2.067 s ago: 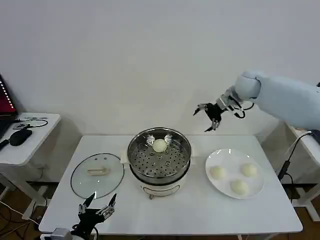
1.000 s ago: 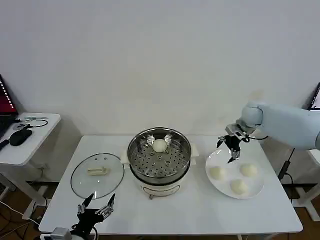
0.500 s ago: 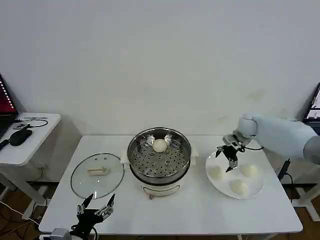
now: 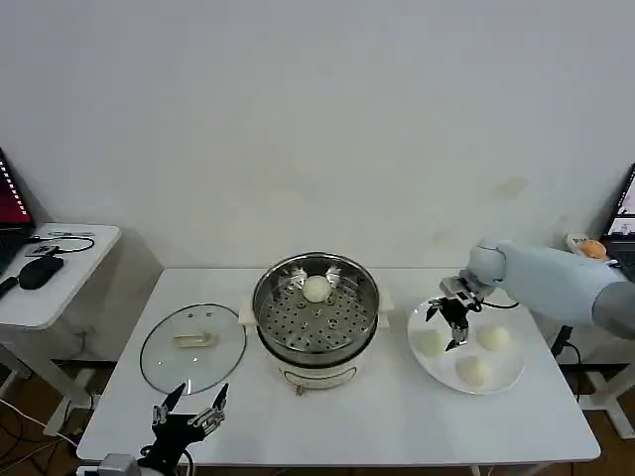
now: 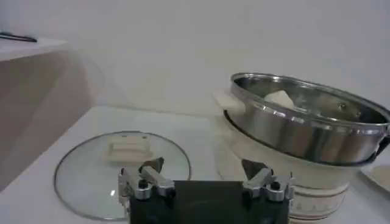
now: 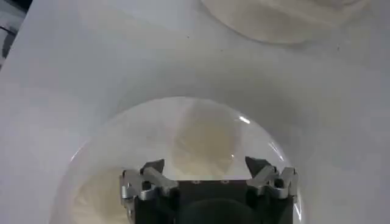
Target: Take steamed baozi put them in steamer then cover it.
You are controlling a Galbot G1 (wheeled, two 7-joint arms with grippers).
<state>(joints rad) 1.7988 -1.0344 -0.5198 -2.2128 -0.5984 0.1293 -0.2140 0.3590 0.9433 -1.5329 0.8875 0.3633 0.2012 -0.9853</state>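
The steamer stands mid-table with one baozi on its perforated tray; the left wrist view also shows the pot and that bun. Three baozi lie on a white plate to the right. My right gripper is open, low over the plate's left bun, with one jaw on each side and not touching it. The glass cover lies flat left of the steamer. My left gripper is open at the table's front edge.
A side table with a mouse and cables stands at far left. Bare tabletop lies in front of the steamer. The steamer's white base is just left of the plate's rim.
My right gripper has come down from high behind the steamer, swung right to the plate and sunk lower over its left bun. The left arm has not moved.
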